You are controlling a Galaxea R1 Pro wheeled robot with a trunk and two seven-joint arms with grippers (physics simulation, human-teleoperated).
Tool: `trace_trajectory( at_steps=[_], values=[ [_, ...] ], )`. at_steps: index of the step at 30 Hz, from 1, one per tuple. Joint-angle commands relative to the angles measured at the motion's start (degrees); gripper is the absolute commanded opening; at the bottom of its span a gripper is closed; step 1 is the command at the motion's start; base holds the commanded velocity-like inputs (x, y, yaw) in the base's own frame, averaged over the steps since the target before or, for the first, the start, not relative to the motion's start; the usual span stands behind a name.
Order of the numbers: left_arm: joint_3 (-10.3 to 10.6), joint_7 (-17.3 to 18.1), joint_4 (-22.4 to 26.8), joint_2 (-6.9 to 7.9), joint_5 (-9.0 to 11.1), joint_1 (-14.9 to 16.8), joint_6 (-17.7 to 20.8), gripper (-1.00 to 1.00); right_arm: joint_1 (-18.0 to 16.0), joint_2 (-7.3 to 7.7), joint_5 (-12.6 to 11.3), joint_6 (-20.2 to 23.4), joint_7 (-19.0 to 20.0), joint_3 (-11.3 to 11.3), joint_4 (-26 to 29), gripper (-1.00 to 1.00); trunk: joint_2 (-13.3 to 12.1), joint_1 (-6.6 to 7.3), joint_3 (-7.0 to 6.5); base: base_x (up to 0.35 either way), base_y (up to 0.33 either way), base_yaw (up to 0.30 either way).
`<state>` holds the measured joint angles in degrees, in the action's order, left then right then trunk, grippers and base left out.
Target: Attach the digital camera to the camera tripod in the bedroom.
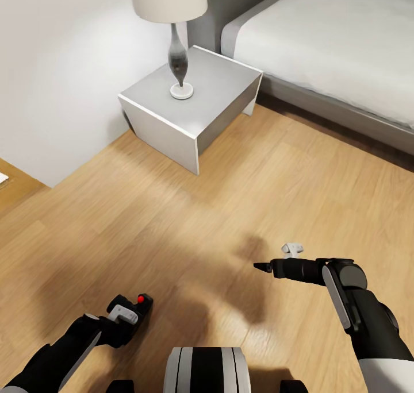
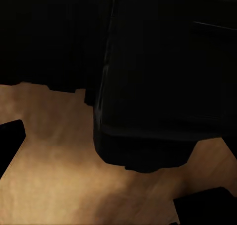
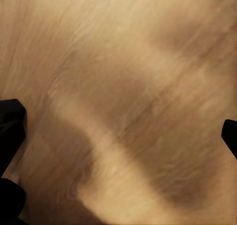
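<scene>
The left gripper (image 1: pixel 138 308) is clamped on the black camera (image 1: pixel 142 305), low over the wood floor (image 1: pixel 190 220). The right gripper (image 1: pixel 263 265) hangs empty with its fingers spread. Ahead stand a grey bedside table (image 1: pixel 218 88) with a lamp (image 1: pixel 179 54) and the bed (image 1: pixel 345 42). In the dark left wrist view, the camera (image 2: pixel 163 87) probably blocks most of the floor.

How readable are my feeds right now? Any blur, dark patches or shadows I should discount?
Head view: sharp, with soft dark shadows of the arms on the wood floor. Left wrist view: mostly black, the digital camera sits so close in the left pincer that no detail reads. Right wrist view: floor grain smeared and streaked by a broad shadow; right pincer tips at the edges.
</scene>
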<state>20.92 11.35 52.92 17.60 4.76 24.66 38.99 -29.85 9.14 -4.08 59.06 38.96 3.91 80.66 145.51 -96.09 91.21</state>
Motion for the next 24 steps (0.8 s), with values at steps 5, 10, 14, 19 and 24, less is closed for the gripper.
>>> trace_trajectory(
  at_steps=[5,10,14,19,24],
  values=[
    [0.2,-0.2,0.1,0.07,0.4,0.0,0.3,1.00,0.0,0.00,-0.4,0.4,-0.1,0.0,0.0,1.00,0.0,0.01,0.03,0.011,0.000,0.000],
    [0.1,-0.3,0.1,-0.03,0.4,0.0,0.3,1.00,0.0,0.00,-0.4,0.4,-0.1,0.0,0.0,1.00,0.0,0.01,0.03,0.002,0.000,0.000],
    [0.1,-0.4,0.0,-1.27,0.4,0.0,0.3,1.00,0.0,0.00,-0.4,0.4,-0.1,0.0,0.0,1.00,0.0,0.01,0.03,0.000,0.000,0.000],
    [0.1,-0.4,0.5,-1.80,0.4,0.0,0.3,-1.00,0.0,0.00,-0.4,0.4,-0.1,0.0,0.0,1.00,0.0,0.01,0.03,0.000,0.000,0.000],
    [0.1,-0.4,1.0,-1.93,0.4,0.0,0.3,-1.00,0.0,0.00,-0.4,0.4,-0.1,0.0,0.0,1.00,0.0,0.01,0.03,0.000,0.000,0.000]
  ],
)
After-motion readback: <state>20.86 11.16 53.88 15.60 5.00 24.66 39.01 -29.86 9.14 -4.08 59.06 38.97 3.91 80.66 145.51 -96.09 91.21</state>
